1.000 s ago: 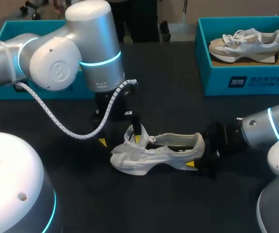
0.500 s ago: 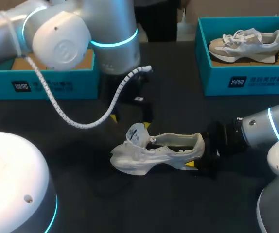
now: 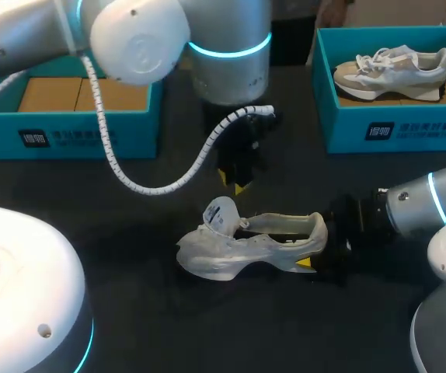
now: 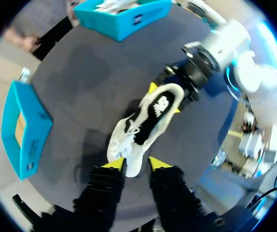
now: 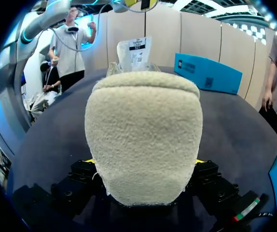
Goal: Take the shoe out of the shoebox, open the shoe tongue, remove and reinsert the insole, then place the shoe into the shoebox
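The dark surface [image 3: 207, 326] carried everything. Well left of the white shoe [image 3: 238, 249] sat an open teal shoebox [image 3: 67, 136]. Just behind the shoe hung the left end effector [image 3: 237, 177], fingers narrowly parted, holding nothing. The shoe stood out of its box, tongue [image 3: 221, 214] raised, so those steps looked done; the insole work and reboxing seemingly remained. The right end effector [image 3: 318, 247] clamped the shoe's heel. Behind and right of the shoe, a second shoebox [image 3: 394, 128] held another shoe [image 3: 394, 70].
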You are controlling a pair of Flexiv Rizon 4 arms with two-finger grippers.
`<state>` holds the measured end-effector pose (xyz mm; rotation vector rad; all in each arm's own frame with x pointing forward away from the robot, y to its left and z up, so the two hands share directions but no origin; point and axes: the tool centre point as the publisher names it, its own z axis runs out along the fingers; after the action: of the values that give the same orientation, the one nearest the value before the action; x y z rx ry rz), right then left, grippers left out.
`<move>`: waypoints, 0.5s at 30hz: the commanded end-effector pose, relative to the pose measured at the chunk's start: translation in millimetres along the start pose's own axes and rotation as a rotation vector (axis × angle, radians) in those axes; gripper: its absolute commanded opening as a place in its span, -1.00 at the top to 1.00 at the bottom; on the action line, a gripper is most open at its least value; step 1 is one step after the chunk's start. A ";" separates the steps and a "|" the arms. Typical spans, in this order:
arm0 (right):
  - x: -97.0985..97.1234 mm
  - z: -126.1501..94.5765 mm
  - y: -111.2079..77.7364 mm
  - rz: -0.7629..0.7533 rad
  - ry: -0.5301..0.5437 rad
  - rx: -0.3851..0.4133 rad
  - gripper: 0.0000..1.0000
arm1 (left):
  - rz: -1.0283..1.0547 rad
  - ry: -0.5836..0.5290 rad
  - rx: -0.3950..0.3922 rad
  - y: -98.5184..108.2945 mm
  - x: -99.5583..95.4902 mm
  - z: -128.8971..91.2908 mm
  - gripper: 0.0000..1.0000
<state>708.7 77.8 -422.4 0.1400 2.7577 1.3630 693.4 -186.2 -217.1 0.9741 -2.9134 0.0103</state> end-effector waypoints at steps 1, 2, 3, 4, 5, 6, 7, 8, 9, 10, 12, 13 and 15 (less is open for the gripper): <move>0.8 0.9 0.7 -0.001 -0.003 0.002 1.00 | 0.021 -0.004 -0.033 -9.8 1.1 -0.7 1.00; 0.8 0.9 0.7 -0.001 -0.003 0.002 1.00 | 0.021 -0.004 -0.033 -9.8 1.1 -0.7 1.00; 0.8 0.9 0.7 -0.001 -0.003 0.002 1.00 | 0.021 -0.004 -0.033 -9.8 1.1 -0.7 1.00; 0.8 0.9 0.7 -0.001 -0.003 0.002 1.00 | 0.021 -0.004 -0.033 -9.8 1.1 -0.7 1.00; 0.8 0.9 0.7 -0.001 -0.003 0.002 1.00 | 0.021 -0.004 -0.033 -9.8 1.1 -0.7 1.00; 0.8 0.9 0.7 -0.001 -0.003 0.002 1.00 | 0.021 -0.004 -0.033 -9.8 1.1 -0.7 1.00; 0.8 0.9 0.7 -0.001 -0.003 0.002 1.00 | 0.021 -0.004 -0.033 -9.8 1.1 -0.7 1.00; 0.8 0.9 0.7 -0.001 -0.003 0.002 1.00 | 0.021 -0.004 -0.033 -9.8 1.1 -0.7 1.00; 0.8 0.9 0.7 -0.001 -0.003 0.002 1.00 | 0.021 -0.004 -0.033 -9.8 1.1 -0.7 1.00; 0.8 0.9 0.7 -0.001 -0.003 0.002 1.00 | 0.021 -0.004 -0.033 -9.8 1.1 -0.7 1.00; 0.8 0.9 0.7 -0.001 -0.003 0.002 1.00 | 0.021 -0.004 -0.033 -9.8 1.1 -0.7 1.00; 0.8 0.9 0.7 -0.001 -0.003 0.002 1.00 | 0.021 -0.004 -0.033 -9.8 1.1 -0.7 1.00; 0.8 0.9 0.7 -0.001 -0.003 0.002 1.00 | 0.096 0.028 0.036 -15.1 -2.5 3.4 1.00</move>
<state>708.7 77.8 -422.4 0.1401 2.7577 1.3629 700.2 -199.9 -215.8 0.9134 -2.9265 -0.0204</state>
